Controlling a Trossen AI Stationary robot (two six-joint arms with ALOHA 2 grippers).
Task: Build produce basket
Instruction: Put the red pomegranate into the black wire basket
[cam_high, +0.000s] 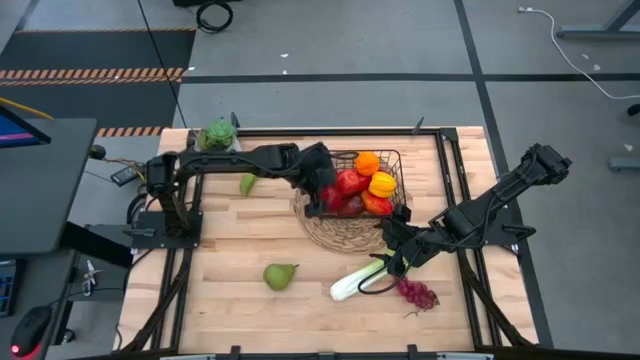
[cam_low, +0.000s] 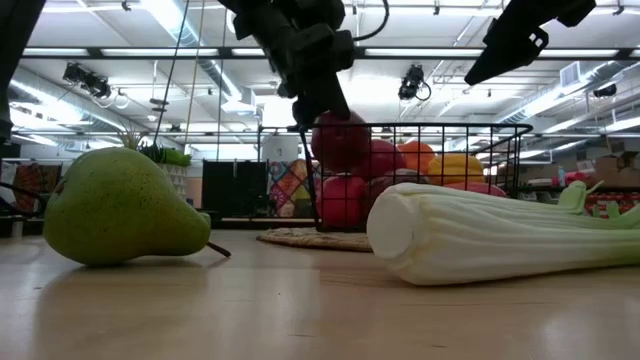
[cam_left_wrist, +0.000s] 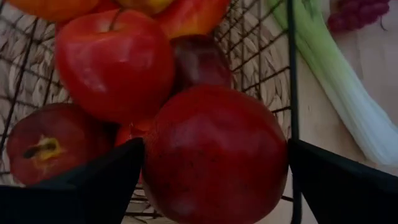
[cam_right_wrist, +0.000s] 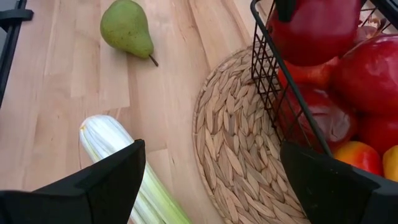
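The black wire basket (cam_high: 399, 158) stands on a round woven mat (cam_high: 340, 236) and holds red apples, an orange (cam_high: 367, 162) and a yellow pepper (cam_high: 382, 184). My left gripper (cam_high: 328, 192) is at the basket's left end, open at a red apple (cam_left_wrist: 214, 155). My right gripper (cam_high: 398, 252) is open and hovers over the leafy end of the celery (cam_high: 360, 280). The celery lies flat on the table, its cut end (cam_right_wrist: 106, 134) toward the near edge. Purple grapes (cam_high: 418, 293) lie beside it. Two green pears (cam_high: 280, 275) (cam_high: 248, 183) lie on the table. My left gripper has the red apple between its two open fingers (cam_left_wrist: 93, 186). It comes slanting down from the table's left. The apple sits at about the basket's rim height, over the other apples (cam_left_wrist: 115, 62). I cannot tell whether it rests on them.
A potted green plant (cam_high: 217, 135) stands at the table's far left corner. Bare wood lies between the near pear and the left edge. The right arm's links slant over the table's right side.
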